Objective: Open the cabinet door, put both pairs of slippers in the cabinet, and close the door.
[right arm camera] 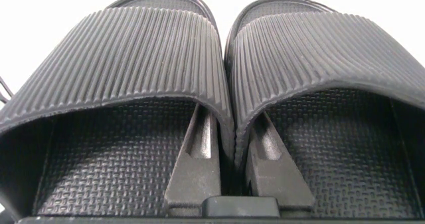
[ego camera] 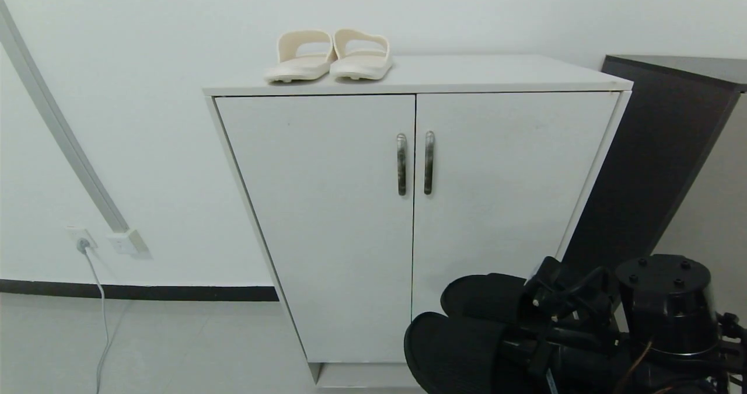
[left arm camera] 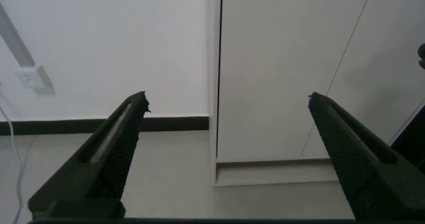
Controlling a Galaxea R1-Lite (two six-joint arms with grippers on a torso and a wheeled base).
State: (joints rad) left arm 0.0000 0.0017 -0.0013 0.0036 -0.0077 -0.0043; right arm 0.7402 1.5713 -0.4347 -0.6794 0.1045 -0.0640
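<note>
Cabinet [ego camera: 496, 70] bears cream slippers [ego camera: 327, 61] (right claw [right arm camera: 229, 117] pinches ribbed black pair [right arm camera: 153, 58]).

Head, left wrist face cabinet [ego camera: 327, 236]; right wrist seemingly hugs black slippers [right arm camera: 153, 58].

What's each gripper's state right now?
Left gripper: open, empty.
Right gripper: shut on the black slippers.
</note>
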